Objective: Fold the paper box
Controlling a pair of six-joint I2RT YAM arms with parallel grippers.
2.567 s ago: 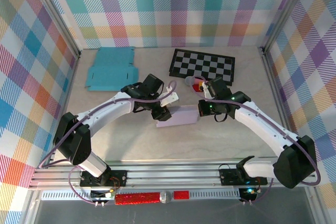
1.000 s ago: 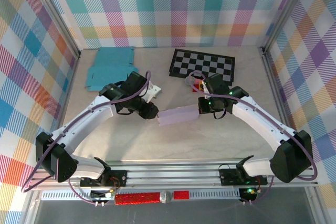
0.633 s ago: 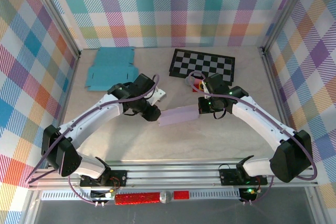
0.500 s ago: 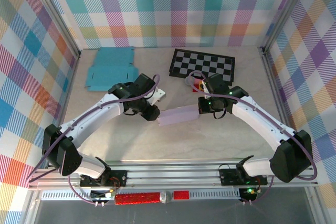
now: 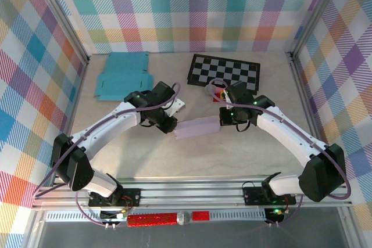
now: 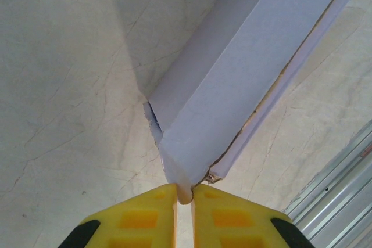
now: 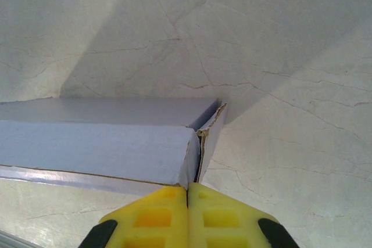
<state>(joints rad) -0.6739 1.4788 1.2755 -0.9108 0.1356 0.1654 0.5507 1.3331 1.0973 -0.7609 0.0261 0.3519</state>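
The jaws of the left gripper (image 6: 184, 193) are nearly closed, pinching a thin corner of card at one end of the paper box (image 6: 244, 74). Its yellow fingers (image 6: 139, 219) stand close together with only that sliver of lavender card between them. The jaws of the right gripper (image 7: 188, 189) are pressed tight together at the opposite end, where the edge of the end flap runs in between the fingertips.

From above, the paper box (image 5: 197, 127) is a long, narrow lavender shape stretched between the left gripper (image 5: 171, 127) and the right gripper (image 5: 222, 121). It sits over the middle of the tabletop (image 5: 174, 161), its long side roughly parallel to the near edge and its right end tilted slightly toward the far edge. At the right end, the side seam gapes a little, showing the raw card edge.

A flat teal box blank (image 5: 122, 75) lies toward the far left corner of the tabletop. A black-and-white checkerboard (image 5: 224, 71) lies by the far edge, and a small red object (image 5: 219, 93) sits just in front of it.
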